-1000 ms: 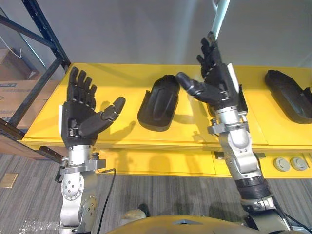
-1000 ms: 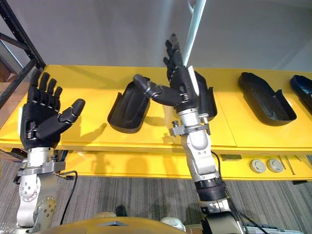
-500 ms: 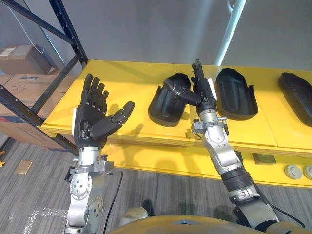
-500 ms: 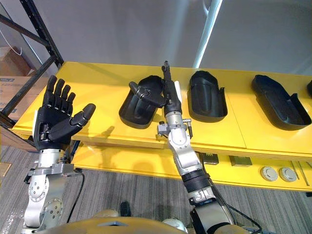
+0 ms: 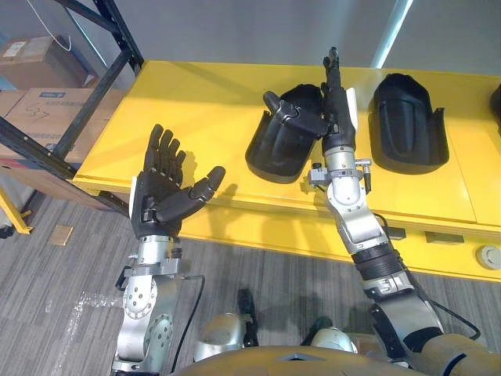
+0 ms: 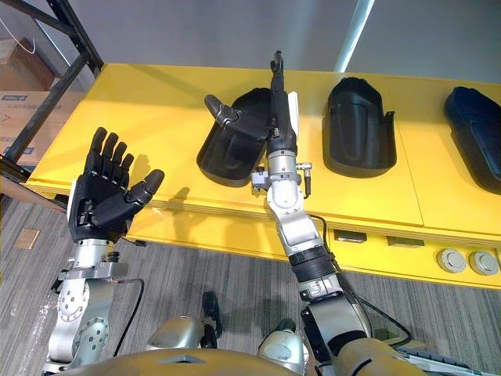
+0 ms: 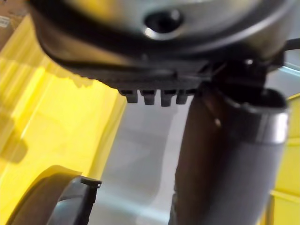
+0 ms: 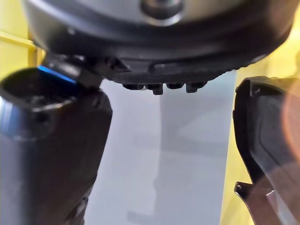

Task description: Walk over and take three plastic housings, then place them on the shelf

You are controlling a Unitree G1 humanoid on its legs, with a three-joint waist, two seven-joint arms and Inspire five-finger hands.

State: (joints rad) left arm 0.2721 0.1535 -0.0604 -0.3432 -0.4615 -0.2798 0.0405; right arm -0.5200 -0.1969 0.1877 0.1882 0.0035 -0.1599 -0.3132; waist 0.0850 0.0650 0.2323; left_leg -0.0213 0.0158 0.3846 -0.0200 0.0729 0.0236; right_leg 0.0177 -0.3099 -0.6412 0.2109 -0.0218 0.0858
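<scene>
Black housings lie on the yellow counter; right hand, fingers straight and thumb spread, hovers empty at the right rim of the leftmost housing; best lower squarely, then close across that rim; left hand open, idle.

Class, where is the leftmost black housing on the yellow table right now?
In the left eye view the leftmost housing lies on the yellow table, just left of the right hand; a second housing lies right of that hand.
</scene>
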